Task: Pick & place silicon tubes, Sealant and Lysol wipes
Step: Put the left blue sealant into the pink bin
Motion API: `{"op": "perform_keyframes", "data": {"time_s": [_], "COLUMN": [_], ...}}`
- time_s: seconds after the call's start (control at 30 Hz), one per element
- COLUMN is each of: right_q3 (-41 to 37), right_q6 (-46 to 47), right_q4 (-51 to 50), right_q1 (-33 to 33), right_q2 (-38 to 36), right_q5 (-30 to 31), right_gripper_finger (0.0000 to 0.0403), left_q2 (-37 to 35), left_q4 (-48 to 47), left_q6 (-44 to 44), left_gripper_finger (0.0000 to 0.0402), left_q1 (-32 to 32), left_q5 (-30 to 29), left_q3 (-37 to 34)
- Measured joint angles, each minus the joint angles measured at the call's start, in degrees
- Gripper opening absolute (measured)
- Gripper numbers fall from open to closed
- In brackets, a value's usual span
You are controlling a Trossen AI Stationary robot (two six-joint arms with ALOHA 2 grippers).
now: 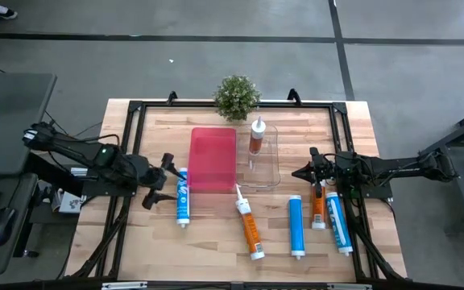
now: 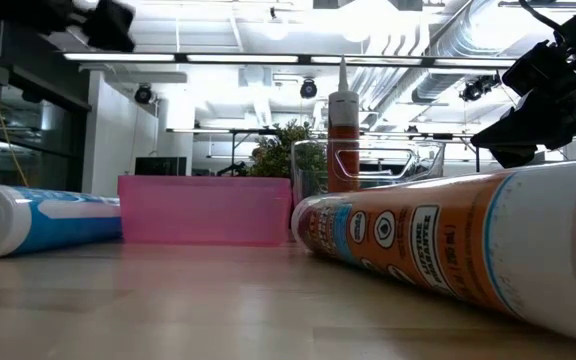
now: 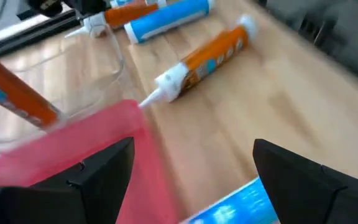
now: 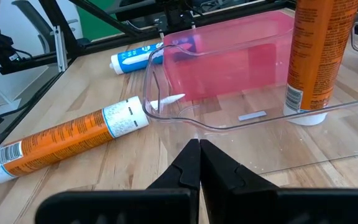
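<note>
So far one orange tube [image 1: 256, 135] stands upright in the clear bin [image 1: 274, 165] beside the still-empty pink bin [image 1: 213, 157]; five tubes lie on the desk [image 1: 216, 242], including a blue tube [image 1: 182, 196] beneath the left gripper [image 1: 166, 180], its fingers spread. Right gripper [image 1: 304, 171], fingers closed and empty, hovers beside the clear bin; label writing is unreadable, and no Lysol wipes show.

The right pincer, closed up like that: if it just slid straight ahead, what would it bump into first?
Most likely the clear bin. The shut right pincer points at its near rim, with the upright orange tube standing inside, off to one side. How high the pincer sits is hard to judge, so it might pass over the rim.
</note>
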Motion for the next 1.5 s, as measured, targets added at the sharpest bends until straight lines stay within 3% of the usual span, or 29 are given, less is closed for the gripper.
{"op": "perform_keyframes", "data": {"time_s": [0.17,0.33,0.63,0.83,1.1,1.37,1.5], "right_q3": [0.0,0.0,0.0,0.0,0.0,0.0,0.0], "right_q6": [0.0,0.0,0.0,0.0,0.0,0.0,0.0], "right_q4": [0.0,0.0,0.0,0.0,0.0,0.0,0.0], "right_q1": [0.0,0.0,0.0,0.0,0.0,0.0,0.0], "right_q2": [0.0,0.0,0.0,0.0,0.0,0.0,0.0], "right_q5": [0.0,0.0,0.0,0.0,0.0,0.0,0.0], "right_gripper_finger": [0.0001,0.0001,0.0001,0.0001,0.0001,0.0001,0.0001], "left_q2": [8.6,17.4,28.3,33.8,37.4,40.5,40.5], "left_q4": [-13.6,-22.4,-20.7,-20.4,-18.2,-15.6,-9.8], "left_q6": [10.8,20.5,38.9,43.3,50.6,52.6,53.1], "left_gripper_finger": [0.0323,0.0323,0.0323,0.0323,0.0323,0.0323,0.0324], "left_q1": [0.0,0.0,0.0,-0.5,-2.7,-2.7,-2.7], "left_q5": [2.5,8.0,9.1,12.8,11.7,10.3,10.2], "left_q3": [8.8,12.4,12.7,12.7,12.7,12.5,8.8]}}
